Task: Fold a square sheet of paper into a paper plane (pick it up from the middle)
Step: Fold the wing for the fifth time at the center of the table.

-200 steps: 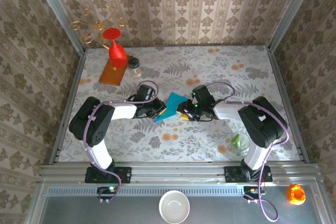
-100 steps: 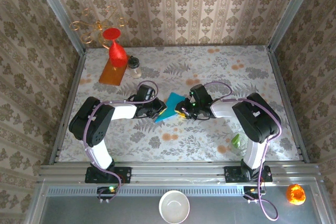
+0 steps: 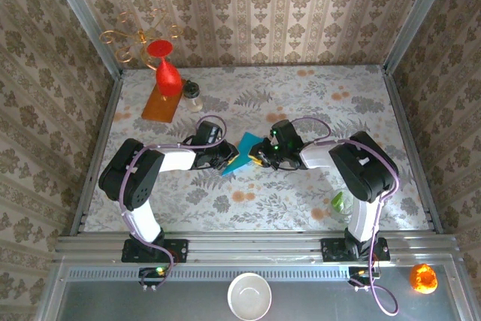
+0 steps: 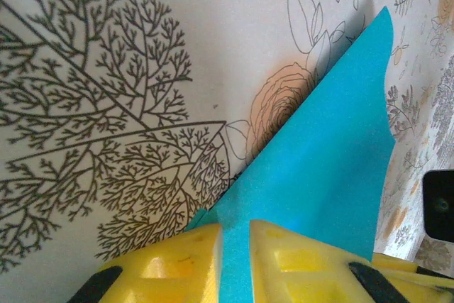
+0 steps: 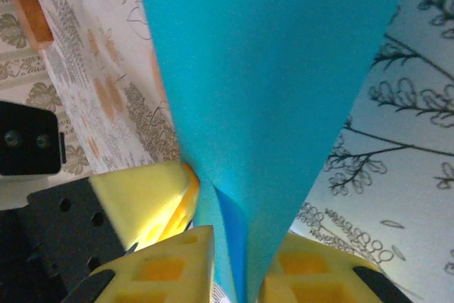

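Observation:
The teal-blue square sheet of paper (image 3: 245,147) is folded and raised off the flowered table at its middle, between both grippers. My left gripper (image 3: 230,158) is part open around its left end; in the left wrist view the paper (image 4: 326,147) runs up from between the yellow fingers (image 4: 177,260) of that gripper (image 4: 235,230) to a point. My right gripper (image 3: 258,157) is closing on the right end. In the right wrist view the folded layers of paper (image 5: 269,69) lie between the fingers of that gripper (image 5: 237,246), with the left gripper's yellow finger (image 5: 142,193) close beside it.
A red vase (image 3: 167,73) stands on an orange board (image 3: 159,104) at the back left, with a small jar (image 3: 193,94) beside it and a gold wire stand (image 3: 135,39) behind. A glass with something green (image 3: 344,204) is near the right arm's base.
My right gripper has slid a little to the left onto the paper and its jaws have narrowed around it. The left gripper has held still.

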`<action>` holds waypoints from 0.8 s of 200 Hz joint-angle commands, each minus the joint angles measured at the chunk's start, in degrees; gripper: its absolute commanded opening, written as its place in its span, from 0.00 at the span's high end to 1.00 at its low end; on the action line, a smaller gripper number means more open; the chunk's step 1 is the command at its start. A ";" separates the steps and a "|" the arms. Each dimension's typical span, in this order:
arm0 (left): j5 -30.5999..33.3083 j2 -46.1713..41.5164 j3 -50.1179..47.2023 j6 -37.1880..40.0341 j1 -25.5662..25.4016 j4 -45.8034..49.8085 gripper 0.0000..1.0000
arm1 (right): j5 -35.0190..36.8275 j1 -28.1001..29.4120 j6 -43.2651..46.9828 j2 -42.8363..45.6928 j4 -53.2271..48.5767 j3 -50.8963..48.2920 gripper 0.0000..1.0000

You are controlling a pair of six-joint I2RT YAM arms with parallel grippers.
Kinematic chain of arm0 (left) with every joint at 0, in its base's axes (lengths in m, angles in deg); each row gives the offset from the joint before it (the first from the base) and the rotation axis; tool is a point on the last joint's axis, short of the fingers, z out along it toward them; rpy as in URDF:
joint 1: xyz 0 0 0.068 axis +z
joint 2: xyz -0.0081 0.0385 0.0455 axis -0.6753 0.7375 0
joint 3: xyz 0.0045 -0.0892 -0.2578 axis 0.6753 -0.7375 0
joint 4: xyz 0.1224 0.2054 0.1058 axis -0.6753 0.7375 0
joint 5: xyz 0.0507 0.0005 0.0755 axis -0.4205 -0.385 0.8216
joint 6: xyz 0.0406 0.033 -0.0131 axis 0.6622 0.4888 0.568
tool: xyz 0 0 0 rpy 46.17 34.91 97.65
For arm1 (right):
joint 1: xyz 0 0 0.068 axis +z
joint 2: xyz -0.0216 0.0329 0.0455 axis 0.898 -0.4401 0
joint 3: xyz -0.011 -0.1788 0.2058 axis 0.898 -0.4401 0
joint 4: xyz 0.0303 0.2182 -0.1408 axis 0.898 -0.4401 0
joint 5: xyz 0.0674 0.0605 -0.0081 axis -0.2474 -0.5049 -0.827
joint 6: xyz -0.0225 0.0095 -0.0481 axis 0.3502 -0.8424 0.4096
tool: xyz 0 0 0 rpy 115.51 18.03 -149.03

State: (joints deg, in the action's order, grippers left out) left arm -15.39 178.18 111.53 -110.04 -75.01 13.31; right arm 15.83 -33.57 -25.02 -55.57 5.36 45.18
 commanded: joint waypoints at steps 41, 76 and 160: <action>1.88 -3.43 -0.08 2.66 0.30 5.22 0.76 | 0.32 0.35 -0.89 0.23 -0.07 -0.29 0.89; 3.31 -8.50 0.07 9.47 0.04 7.07 0.72 | 2.00 0.08 0.49 2.75 -2.95 -0.36 0.96; 17.20 -17.08 1.90 41.03 -10.11 14.97 0.55 | 0.62 -0.93 -0.27 6.63 -7.40 0.23 0.97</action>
State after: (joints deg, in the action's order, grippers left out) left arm -3.65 161.66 112.10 -82.28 -82.60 25.29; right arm 17.16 -33.98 -25.13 -50.76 0.86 45.11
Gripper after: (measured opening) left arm 0.433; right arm 0.066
